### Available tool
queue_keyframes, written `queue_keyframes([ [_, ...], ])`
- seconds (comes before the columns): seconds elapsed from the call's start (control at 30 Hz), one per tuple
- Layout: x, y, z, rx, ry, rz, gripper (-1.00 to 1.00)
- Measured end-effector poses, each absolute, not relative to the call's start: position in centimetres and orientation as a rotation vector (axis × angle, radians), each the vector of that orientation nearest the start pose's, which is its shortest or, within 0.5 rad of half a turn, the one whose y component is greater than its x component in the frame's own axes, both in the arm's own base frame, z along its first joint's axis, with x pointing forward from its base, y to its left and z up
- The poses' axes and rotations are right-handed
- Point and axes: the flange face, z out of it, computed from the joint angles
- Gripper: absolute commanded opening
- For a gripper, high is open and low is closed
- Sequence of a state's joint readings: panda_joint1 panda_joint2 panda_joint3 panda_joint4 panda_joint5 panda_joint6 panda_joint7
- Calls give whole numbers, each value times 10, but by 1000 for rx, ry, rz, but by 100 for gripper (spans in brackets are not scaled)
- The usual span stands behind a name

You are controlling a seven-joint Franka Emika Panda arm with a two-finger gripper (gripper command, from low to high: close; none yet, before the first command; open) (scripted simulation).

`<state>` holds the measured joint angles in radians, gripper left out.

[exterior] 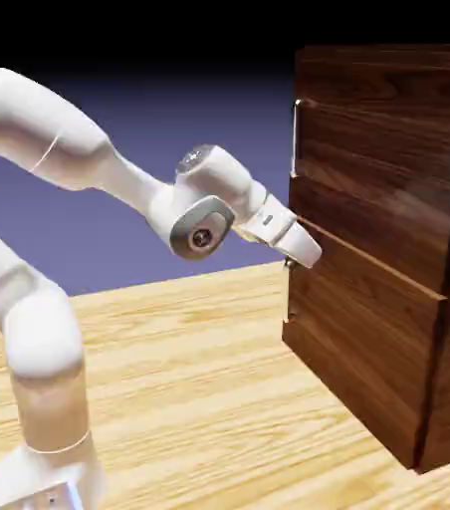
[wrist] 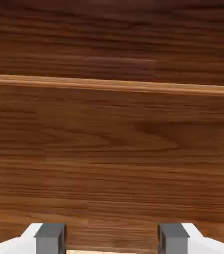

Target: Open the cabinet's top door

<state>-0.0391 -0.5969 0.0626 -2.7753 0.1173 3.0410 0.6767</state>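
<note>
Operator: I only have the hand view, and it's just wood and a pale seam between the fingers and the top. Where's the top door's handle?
Observer: It's a silver bar, upright at the exterior view's left edge of the top door.
Operator: Is my gripper level with it?
Observer: No, the gripper is lower, at about the top end of the lower handle.
Operator: Is the top door ajar?
Observer: It looks shut, its front roughly flush with the lower panel.

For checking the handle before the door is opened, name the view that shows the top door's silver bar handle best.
The exterior view: the upright silver bar handle shows there along the far edge of the dark wood top door. The hand view shows wood panels only, no handle.
</note>
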Motion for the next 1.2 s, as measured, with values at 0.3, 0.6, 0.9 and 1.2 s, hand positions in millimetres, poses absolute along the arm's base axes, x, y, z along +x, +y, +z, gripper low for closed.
queue_keyframes([
  [0.3, 385, 3, 570, -2206, 985, -1338, 0],
  [0.6, 370, 27, 631, -2017, 958, -1525, 0],
  [0.9, 359, 72, 663, -1870, 900, -1666, 0],
  [1.2, 363, 130, 659, -1777, 833, -1757, 0],
])
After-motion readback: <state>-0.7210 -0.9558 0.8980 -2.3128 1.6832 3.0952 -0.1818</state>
